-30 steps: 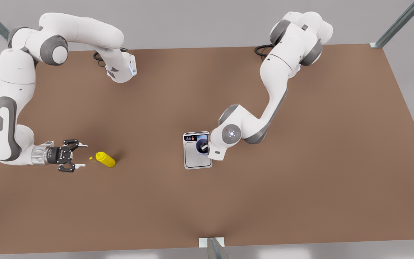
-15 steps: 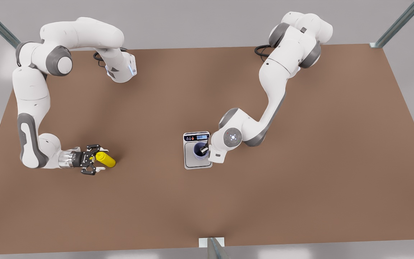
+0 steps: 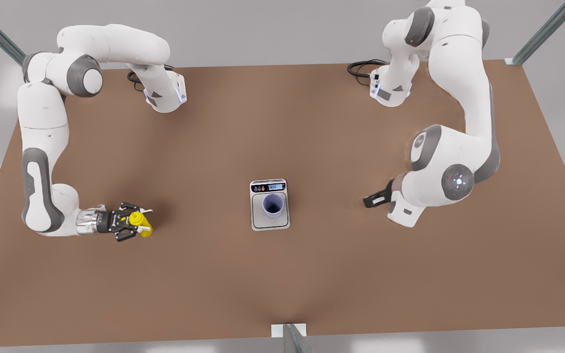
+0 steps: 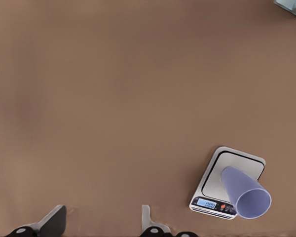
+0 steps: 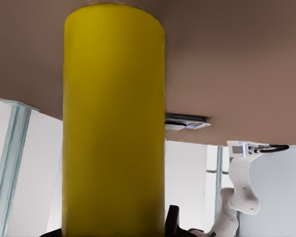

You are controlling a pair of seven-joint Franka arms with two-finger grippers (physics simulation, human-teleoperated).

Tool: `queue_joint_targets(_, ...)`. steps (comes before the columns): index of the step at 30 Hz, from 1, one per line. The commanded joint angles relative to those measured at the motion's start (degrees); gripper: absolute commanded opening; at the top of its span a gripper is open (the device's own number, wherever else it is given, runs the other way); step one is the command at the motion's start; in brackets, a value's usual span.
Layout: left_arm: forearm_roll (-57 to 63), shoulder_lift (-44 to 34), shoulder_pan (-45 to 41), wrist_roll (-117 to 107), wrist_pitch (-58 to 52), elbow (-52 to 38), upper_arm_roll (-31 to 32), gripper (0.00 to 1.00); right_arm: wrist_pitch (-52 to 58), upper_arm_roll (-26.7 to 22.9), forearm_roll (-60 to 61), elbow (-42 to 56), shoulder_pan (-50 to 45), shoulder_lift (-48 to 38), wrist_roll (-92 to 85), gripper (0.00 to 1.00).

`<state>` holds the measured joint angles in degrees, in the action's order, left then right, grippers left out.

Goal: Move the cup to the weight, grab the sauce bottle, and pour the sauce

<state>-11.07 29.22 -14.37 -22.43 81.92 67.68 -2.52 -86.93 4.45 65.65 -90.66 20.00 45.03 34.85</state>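
- The right gripper [image 3: 134, 223], at the front view's left, clamps the yellow sauce bottle [image 3: 141, 222] above the table [image 3: 214, 274].
- The left gripper [image 3: 372, 199] hangs spread and empty, well apart from the cup [image 3: 273, 205] standing on the weight [image 3: 258, 221].

A simulated robot test cell, more lab bench than home or kitchen. A bare brown tabletop [image 3: 312, 274] fills the frame, ringed by plain grey walls and metal frame struts [image 3: 542, 32] at the upper corners. Two white arms [image 3: 42, 147] are bolted at the upper edge, black cables [image 3: 361, 66] coiled at their bases.
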Motion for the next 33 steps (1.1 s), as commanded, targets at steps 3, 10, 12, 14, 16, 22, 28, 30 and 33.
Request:
queue_joint_targets(3,9.05,-3.45,0.30,23.02,-5.89,0.61,-6.00,1.00,-4.55,-0.23,-0.34,0.04,-4.52,-4.33,5.57,0.21)
queue_joint_targets(10,15.20,-19.73,4.96,22.34,8.17,21.27,1.64,1.00,-19.68,-2.17,-4.47,1.80,-21.40,-11.37,18.24,0.21)
queue_joint_targets(12,14.76,-20.08,4.79,23.04,6.58,21.27,3.13,1.00,-21.70,-1.91,-9.57,2.76,-24.04,-12.51,18.50,0.21)
queue_joint_targets(14,13.53,-20.43,4.79,22.96,6.41,21.09,4.01,1.00,-23.54,-1.55,-16.42,3.73,-27.20,-14.09,18.59,0.21)
queue_joint_targets(16,13.53,-19.99,4.79,23.04,6.41,21.09,4.01,1.00,-25.39,-1.55,-21.70,3.82,-30.63,-14.80,18.59,0.21)
queue_joint_targets(22,13.62,-19.90,4.79,23.04,6.41,21.00,4.28,1.00,-30.49,-1.82,-39.89,7.51,-41.27,-14.45,23.25,0.21)
queue_joint_targets(28,13.62,-19.81,4.79,23.04,6.41,21.00,4.28,1.00,-34.79,-4.81,-41.39,19.29,-46.89,-6.45,23.34,0.21)
queue_joint_targets(30,13.62,-19.81,4.79,22.96,6.41,21.00,4.28,1.00,-36.03,-4.89,-41.74,20.17,-49.18,-5.48,23.25,0.21)
queue_joint_targets(33,13.62,-19.64,4.79,22.96,6.41,21.00,4.28,1.00,-36.73,-4.63,-44.99,19.99,-50.41,-5.83,23.25,0.21)
